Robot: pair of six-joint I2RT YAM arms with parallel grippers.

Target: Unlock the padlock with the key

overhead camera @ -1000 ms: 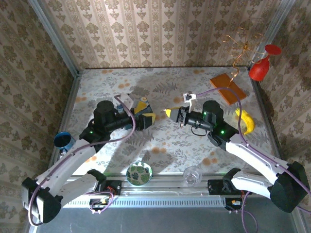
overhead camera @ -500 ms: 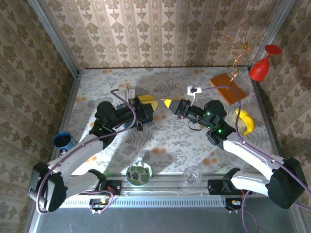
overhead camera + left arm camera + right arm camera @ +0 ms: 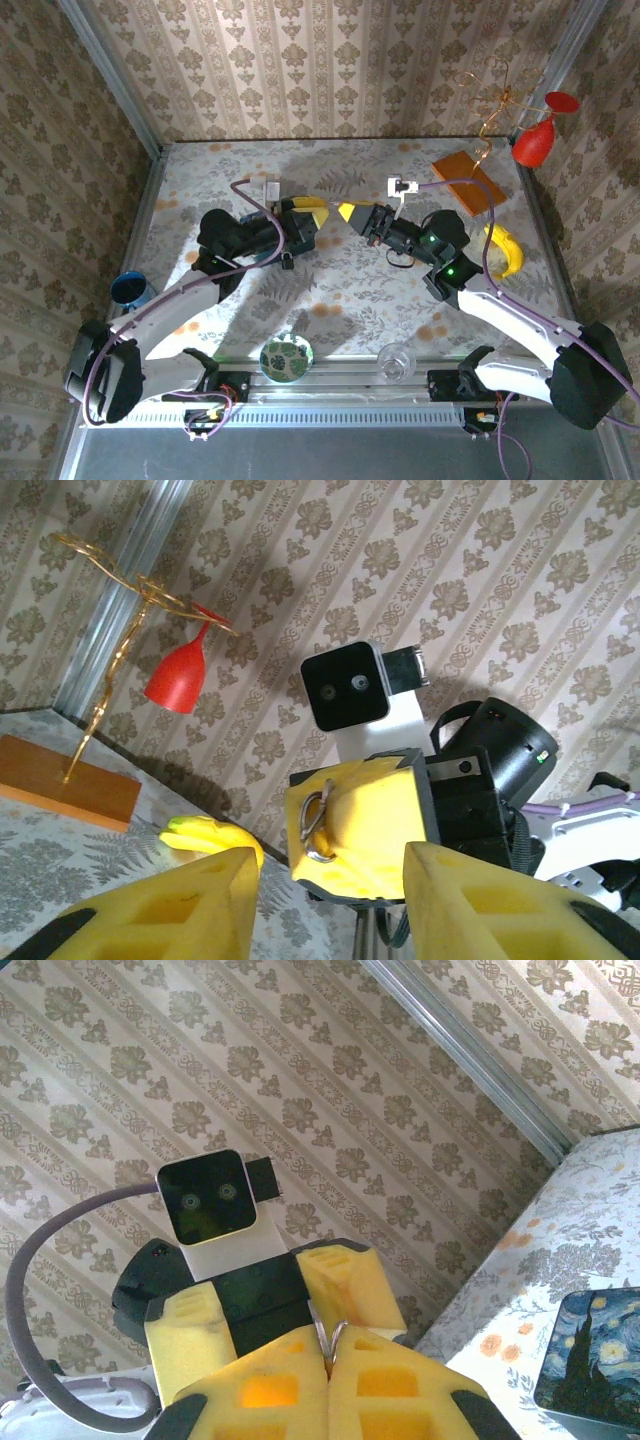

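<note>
At lower centre, most of the key [image 3: 331, 1334] is hidden between the 2 pressed-together pads of the right gripper [image 3: 329, 1352], a thin silvery loop poking out; the blue box [image 3: 590, 1355] is cut off at lower right. The bottom edge crops the 2 pads of the left gripper [image 3: 330, 885].

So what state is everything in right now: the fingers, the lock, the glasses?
Left fingers: open, nothing seen between them.
Right fingers: shut on the key.
Padlock: not gripped; locked or unlocked, cannot tell.
Red wine glass: hanging upside down on its stand.
Clear glass: upright.
Blue cup: upright.
</note>
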